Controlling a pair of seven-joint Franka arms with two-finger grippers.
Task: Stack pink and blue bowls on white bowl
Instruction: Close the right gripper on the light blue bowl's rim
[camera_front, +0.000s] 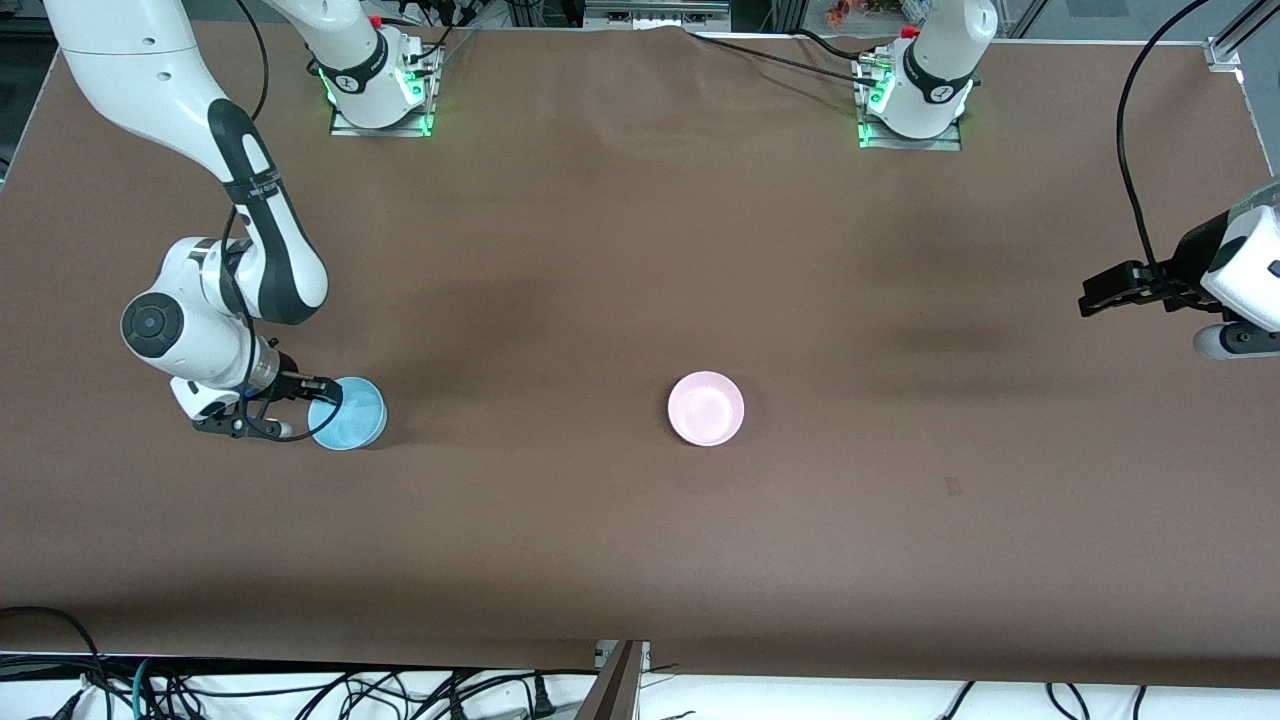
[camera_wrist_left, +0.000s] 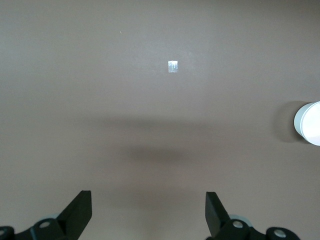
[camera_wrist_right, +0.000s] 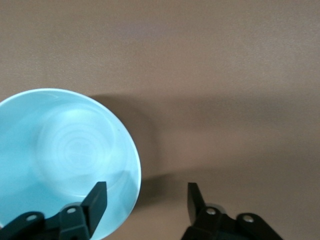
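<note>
The light blue bowl (camera_front: 347, 413) stands on the brown table at the right arm's end. My right gripper (camera_front: 310, 408) is open and low at its rim. In the right wrist view one finger (camera_wrist_right: 97, 197) is over the bowl's (camera_wrist_right: 65, 155) inside and the other is outside the rim, gripper (camera_wrist_right: 146, 194). The pale pink bowl (camera_front: 706, 408) stands near the table's middle, and shows at the edge of the left wrist view (camera_wrist_left: 311, 123) with a whitish wall. I see no separate white bowl. My left gripper (camera_front: 1095, 298) waits open over the left arm's end, empty (camera_wrist_left: 148, 201).
A small tape mark (camera_front: 953, 486) lies on the brown cloth (camera_front: 600, 250), nearer to the front camera than the pink bowl; it shows in the left wrist view (camera_wrist_left: 173, 66). Cables hang below the table's front edge.
</note>
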